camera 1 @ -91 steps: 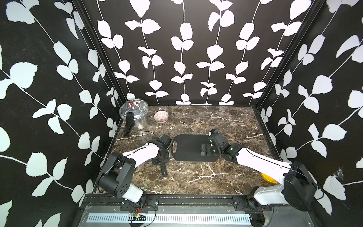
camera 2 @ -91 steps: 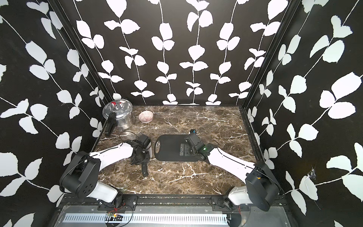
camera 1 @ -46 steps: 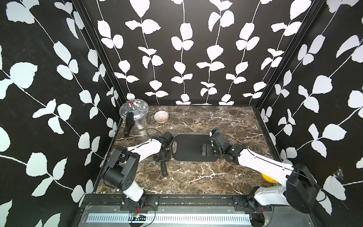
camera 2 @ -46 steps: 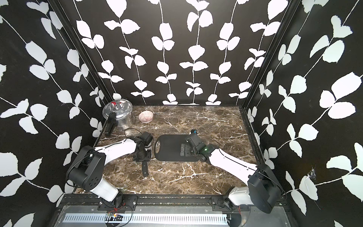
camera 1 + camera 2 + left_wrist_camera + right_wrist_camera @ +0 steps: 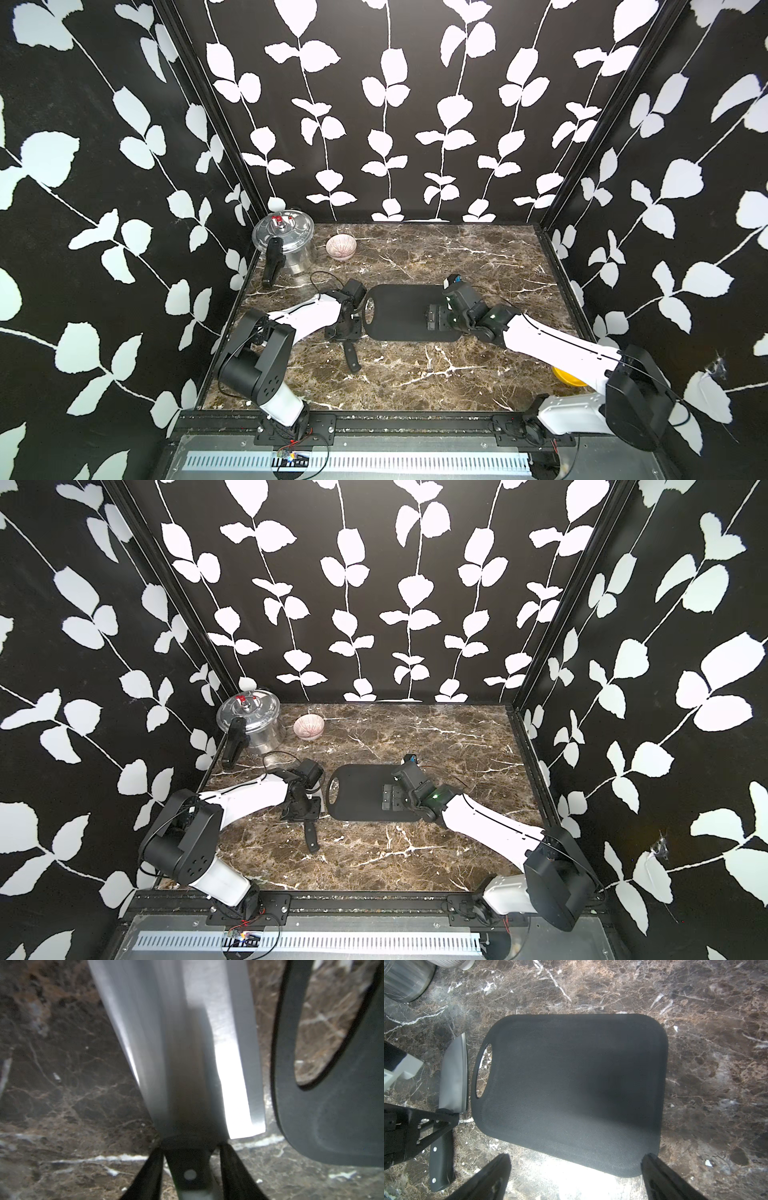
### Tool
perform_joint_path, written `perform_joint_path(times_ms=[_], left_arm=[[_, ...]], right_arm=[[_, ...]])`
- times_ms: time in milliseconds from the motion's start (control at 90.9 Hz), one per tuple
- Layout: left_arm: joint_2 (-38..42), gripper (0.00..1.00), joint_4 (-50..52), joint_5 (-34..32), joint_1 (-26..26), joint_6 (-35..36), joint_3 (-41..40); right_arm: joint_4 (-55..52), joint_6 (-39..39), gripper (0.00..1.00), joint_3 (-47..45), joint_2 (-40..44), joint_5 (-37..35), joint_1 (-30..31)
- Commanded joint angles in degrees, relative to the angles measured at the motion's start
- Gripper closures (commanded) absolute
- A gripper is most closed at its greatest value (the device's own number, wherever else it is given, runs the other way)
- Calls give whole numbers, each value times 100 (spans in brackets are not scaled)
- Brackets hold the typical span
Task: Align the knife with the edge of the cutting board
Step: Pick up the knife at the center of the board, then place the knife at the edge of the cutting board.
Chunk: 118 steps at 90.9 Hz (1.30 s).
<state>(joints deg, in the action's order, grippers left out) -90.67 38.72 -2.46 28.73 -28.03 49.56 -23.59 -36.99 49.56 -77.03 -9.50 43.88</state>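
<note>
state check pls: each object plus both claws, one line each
knife: lying flat beside the board's handle-hole end, narrow gap, roughly parallel to that edge.
cutting board: lying flat, nothing on it.
left claw: closing on the knife's handle, just behind the blade.
right claw: open, empty, over the board's plain end.
pot: upright, lid on.
bowl: upright, looks empty.

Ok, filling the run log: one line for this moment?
left gripper closing on knife handle | knife flat on table alongside cutting board's hole end | right gripper open over cutting board
</note>
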Motion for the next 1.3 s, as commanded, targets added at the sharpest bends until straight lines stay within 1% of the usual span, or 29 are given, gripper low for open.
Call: perform_joint_path(times_ms=[0, 220, 528, 803, 891, 1078, 1133, 1188, 1287], left_arm=[[-60, 73, 167, 6, 10, -1, -206], [142, 75, 250, -86, 10, -95, -131], [646, 76, 542, -47, 35, -349, 228], [741, 75, 733, -105, 323, -580, 700], [691, 75, 720, -97, 457, -692, 822], [395, 75, 681, -185, 953, -934, 1277], [227, 75, 654, -214, 1093, -1025, 1440], [50, 75, 607, -240, 1393, -1096, 1607], [-375, 74, 551, -261, 1721, -1278, 1962]], right_arm=[[107, -25, 1, 66, -38, -39, 25], [92, -16, 1, 63, -10, -61, 30], [106, -119, 0, -69, 94, -55, -53], [141, -174, 1, -265, 268, 9, -196], [140, -189, 0, -342, 358, 26, -236], [131, -346, 0, -644, 657, 89, -465], [126, -396, 0, -779, 801, 145, -567], [127, -448, 0, -919, 960, 202, -652], [120, -497, 0, -1175, 1260, 305, -820]])
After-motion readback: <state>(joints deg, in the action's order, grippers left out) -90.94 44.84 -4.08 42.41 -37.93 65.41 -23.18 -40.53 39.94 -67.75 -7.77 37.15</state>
